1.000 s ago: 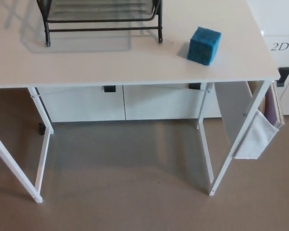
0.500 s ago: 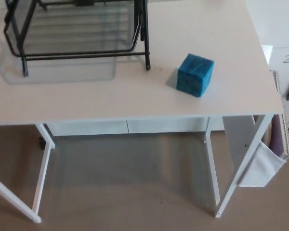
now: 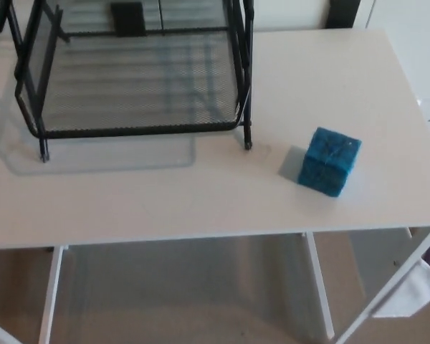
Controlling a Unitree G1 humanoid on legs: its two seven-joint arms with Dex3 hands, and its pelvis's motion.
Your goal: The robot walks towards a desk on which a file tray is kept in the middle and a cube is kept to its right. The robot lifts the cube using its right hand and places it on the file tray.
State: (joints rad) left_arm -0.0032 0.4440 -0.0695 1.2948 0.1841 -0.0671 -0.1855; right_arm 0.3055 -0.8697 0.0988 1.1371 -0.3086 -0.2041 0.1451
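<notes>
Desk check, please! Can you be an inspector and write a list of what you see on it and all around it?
Surface: white desk, flat, no spills or marks seen.
Job's things: blue cube sits on the desk to the right of the black mesh file tray, with a gap between them. The tray shelf in view holds nothing.
Clutter: nothing seen.
Hands: neither robot hand is in view.
Cables: nothing seen.
Surroundings: a white cloth pouch hangs at the desk's right end, and brownish floor shows under the desk.
</notes>
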